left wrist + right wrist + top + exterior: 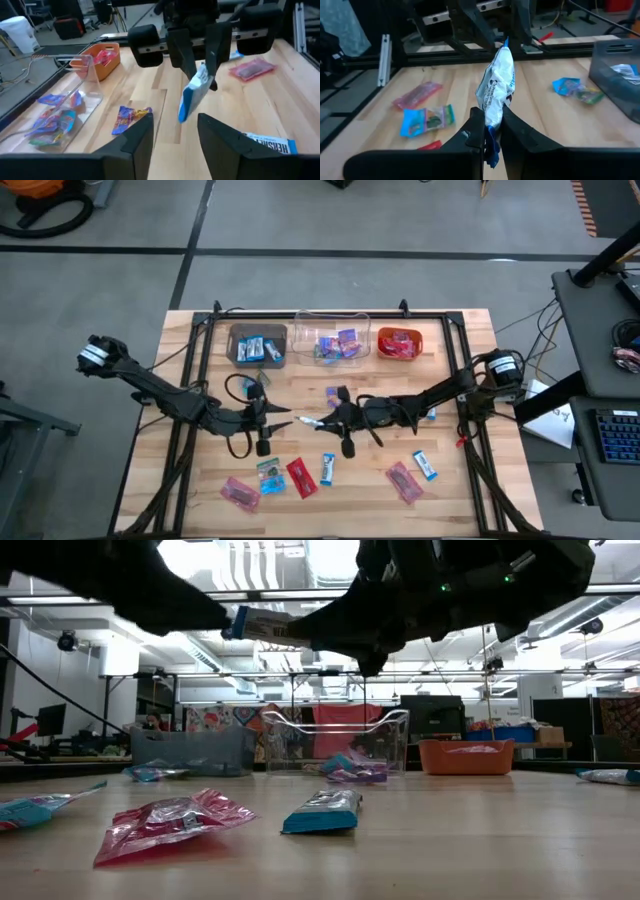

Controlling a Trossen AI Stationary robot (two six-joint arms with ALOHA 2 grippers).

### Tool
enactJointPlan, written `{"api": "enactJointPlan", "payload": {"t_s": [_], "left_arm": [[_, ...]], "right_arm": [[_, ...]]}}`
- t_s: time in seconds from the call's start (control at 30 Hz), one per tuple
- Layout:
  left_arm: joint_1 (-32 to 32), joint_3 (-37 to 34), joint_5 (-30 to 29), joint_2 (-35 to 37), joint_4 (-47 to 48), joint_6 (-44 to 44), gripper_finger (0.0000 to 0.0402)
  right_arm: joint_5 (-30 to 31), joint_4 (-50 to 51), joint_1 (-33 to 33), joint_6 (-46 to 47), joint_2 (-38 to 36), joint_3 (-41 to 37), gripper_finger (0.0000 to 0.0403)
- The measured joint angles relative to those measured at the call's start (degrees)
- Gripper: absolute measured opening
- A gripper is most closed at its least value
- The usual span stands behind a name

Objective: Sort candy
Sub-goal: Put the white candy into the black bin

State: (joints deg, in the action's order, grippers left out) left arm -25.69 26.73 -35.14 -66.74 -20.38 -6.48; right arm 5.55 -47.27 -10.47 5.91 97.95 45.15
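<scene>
A blue-and-white candy (pixel 496 85) hangs in the air over the middle of the table, with my right gripper (pixel 492 117) shut on it. My left gripper (pixel 175 125) faces it from the table's left with its fingers open. The candy's free end (pixel 186 107) is just in front of them, apart from both. Both grippers show in the high view, the left (pixel 283 421) and the right (pixel 322 422). More candy lies loose on the table: pink (pixel 240 492), red (pixel 300 477), blue (pixel 327 468), purple (pixel 129 117). My right gripper pinches one end of the candy's wrapper (pixel 491 114) between its two fingers. The fingers lie about level and point toward the table's left. The candy sticks out beyond the fingertips toward my left gripper, slightly tilted and clear of the table.
Three bins stand in a row at the far edge: a grey one (pixel 258 345), a clear one (pixel 332 340) and an orange one (pixel 400 343), each with candy in it. More wrapped sweets lie near the front right (pixel 404 482) (pixel 425 465).
</scene>
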Motion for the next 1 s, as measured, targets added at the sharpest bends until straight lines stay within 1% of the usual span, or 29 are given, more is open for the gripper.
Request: {"api": "enactJointPlan", "payload": {"t_s": [0.17, 0.3, 0.5, 0.57, 0.63, 0.8, 0.83, 1.0], "left_arm": [[1.62, -3.01, 3.03, -1.86, -10.68, 1.25, 0.0148], [3.03, -3.84, 7.64, -4.28, -16.73, 3.17, 0.0148], [4.11, -1.96, 8.07, -8.11, -18.21, 6.60, 0.0145], [4.09, -0.74, 8.17, -9.60, -19.16, 8.52, 0.0131], [4.05, -0.50, 8.30, -10.23, -19.25, 10.19, 0.0107], [4.73, 0.83, 8.90, -11.29, -19.32, 10.46, 0.0020], [4.79, 1.03, 8.90, -11.21, -19.53, 10.29, 0.0014], [4.85, 1.77, 8.89, -9.42, -17.23, 10.78, 0.0018]], "right_arm": [[-0.03, -0.49, -0.14, -3.06, 0.00, 0.40, 0.0030], [-0.15, -1.46, -0.17, -4.47, 0.00, 0.92, 0.0030], [-0.14, -1.14, -0.17, -5.74, 0.00, 1.33, 0.0032], [-0.13, -0.69, -0.15, -5.26, 0.00, 1.32, 0.0039], [-0.09, -0.09, -0.15, -4.80, 0.02, 1.31, 0.0047], [0.61, 0.95, -0.15, -4.02, 0.07, 1.33, 0.0062], [0.93, 0.74, -0.15, -3.65, 0.07, 1.33, 0.0066], [1.22, 0.71, 0.01, -2.88, 0.00, 1.33, 0.0103]]}}
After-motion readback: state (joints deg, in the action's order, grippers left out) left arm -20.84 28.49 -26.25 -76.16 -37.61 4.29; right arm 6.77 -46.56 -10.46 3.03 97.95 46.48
